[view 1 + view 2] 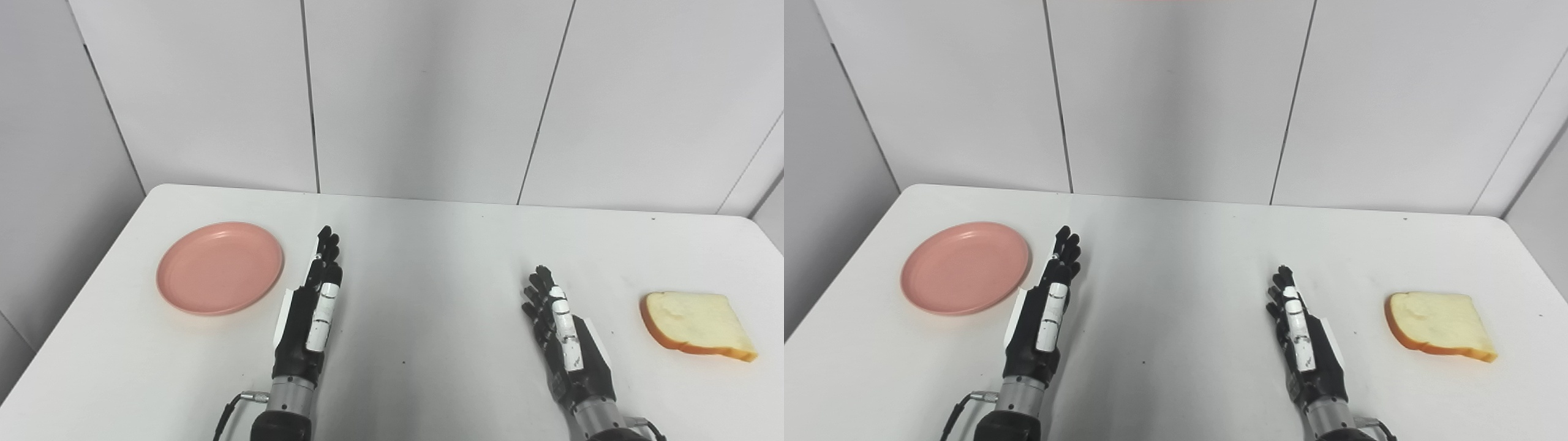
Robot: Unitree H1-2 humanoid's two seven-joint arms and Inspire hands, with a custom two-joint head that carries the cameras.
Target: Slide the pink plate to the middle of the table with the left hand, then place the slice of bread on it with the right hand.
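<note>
Pink plate (219,268) bare at table (429,257) left, bread (697,325) far right, left hand (312,312) and right hand (560,334) between, outstretched, holding nothing.

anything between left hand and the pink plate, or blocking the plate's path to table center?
Nothing visible. The left hand is open just right of the pink plate, bare table between them. The middle stretch is bare too; the right hand and bread slice sit further right.

The left hand (312,312) stands left of the frame centre, fingers straight and empty, pointing to the top (thumb side up); the right hand (566,340) is lower right, also flat and holding nothing; both arms enter from the bottom edge.
</note>
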